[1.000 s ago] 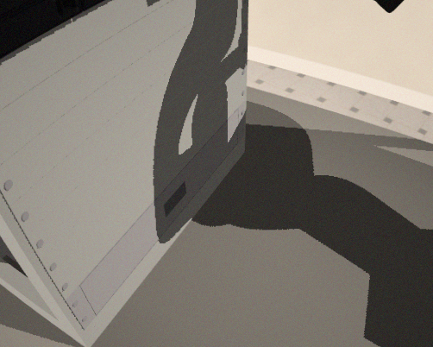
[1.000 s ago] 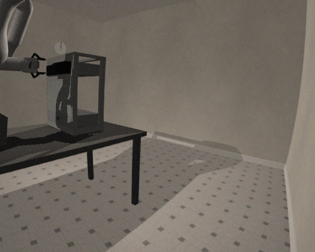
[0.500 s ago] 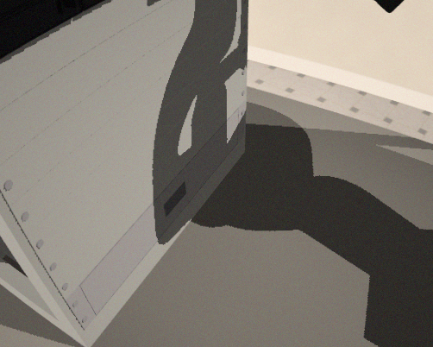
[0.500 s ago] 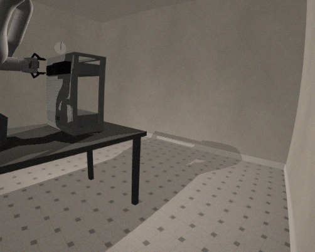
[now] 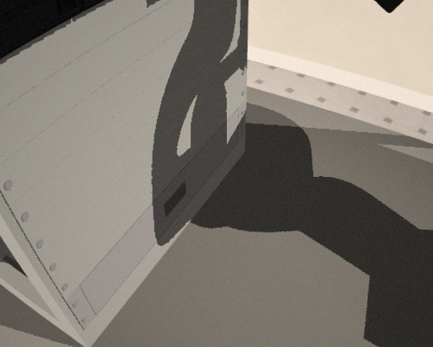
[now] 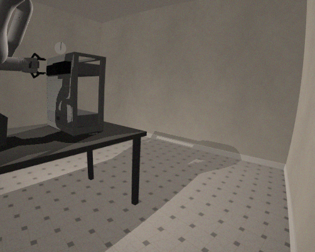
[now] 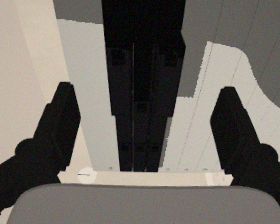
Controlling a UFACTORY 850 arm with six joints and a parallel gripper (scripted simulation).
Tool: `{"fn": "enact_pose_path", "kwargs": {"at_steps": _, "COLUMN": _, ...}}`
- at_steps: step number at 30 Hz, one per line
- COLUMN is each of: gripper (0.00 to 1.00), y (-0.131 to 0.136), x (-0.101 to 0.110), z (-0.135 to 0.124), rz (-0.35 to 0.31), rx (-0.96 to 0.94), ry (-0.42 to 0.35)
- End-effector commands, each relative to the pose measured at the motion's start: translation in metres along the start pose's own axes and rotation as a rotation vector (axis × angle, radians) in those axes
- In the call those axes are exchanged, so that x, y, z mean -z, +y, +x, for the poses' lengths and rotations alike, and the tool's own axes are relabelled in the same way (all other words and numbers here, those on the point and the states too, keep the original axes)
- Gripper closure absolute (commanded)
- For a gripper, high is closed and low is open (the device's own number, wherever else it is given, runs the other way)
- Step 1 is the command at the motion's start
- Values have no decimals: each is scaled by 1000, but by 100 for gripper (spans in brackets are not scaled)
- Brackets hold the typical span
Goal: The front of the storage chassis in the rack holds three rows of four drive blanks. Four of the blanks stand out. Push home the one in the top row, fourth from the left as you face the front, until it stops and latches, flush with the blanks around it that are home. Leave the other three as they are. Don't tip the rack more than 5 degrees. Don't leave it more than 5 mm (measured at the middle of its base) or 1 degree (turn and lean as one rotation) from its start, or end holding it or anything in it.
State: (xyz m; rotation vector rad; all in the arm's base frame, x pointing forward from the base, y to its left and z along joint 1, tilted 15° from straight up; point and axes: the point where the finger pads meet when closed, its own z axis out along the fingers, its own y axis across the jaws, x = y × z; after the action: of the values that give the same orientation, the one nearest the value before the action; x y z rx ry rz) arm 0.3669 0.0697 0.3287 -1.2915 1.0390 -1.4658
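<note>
The rack point(image 6: 76, 94) stands on the dark table point(image 6: 63, 141) at the left of the exterior view. The black storage chassis point(image 6: 59, 68) sits in its top part. My gripper point(image 6: 39, 66) is open and empty, level with the chassis front and a short way off it, not touching. In the wrist view the two black fingers of the gripper point(image 7: 146, 97) stand wide on either side of the black chassis band point(image 7: 144, 66). The drive blanks point(image 7: 144, 135) show only as dark blocks; I cannot tell which of them stand out. The top view shows only a black tip of the gripper point(image 5: 390, 4).
The rack's pale front fills the left of the top view, with the arm's shadow across it. A dark box point(image 6: 2, 130) stands at the table's left edge. A round wall clock point(image 6: 59, 47) hangs behind the rack.
</note>
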Motion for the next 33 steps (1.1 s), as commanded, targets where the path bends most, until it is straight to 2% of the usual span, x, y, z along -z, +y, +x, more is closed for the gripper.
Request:
{"fn": "enact_pose_path", "kwargs": {"at_steps": 1, "gripper": 0, "y": 0, "x": 0, "z": 0, "rz": 1, "rx": -1, "ry": 0}}
{"fn": "enact_pose_path", "kwargs": {"at_steps": 6, "gripper": 0, "y": 0, "x": 0, "z": 0, "rz": 1, "rx": -1, "ry": 0}}
{"fn": "enact_pose_path", "kwargs": {"at_steps": 7, "gripper": 100, "y": 0, "x": 0, "z": 0, "rz": 1, "rx": -1, "ry": 0}}
{"fn": "enact_pose_path", "kwargs": {"at_steps": 33, "gripper": 100, "y": 0, "x": 0, "z": 0, "rz": 1, "rx": -1, "ry": 0}}
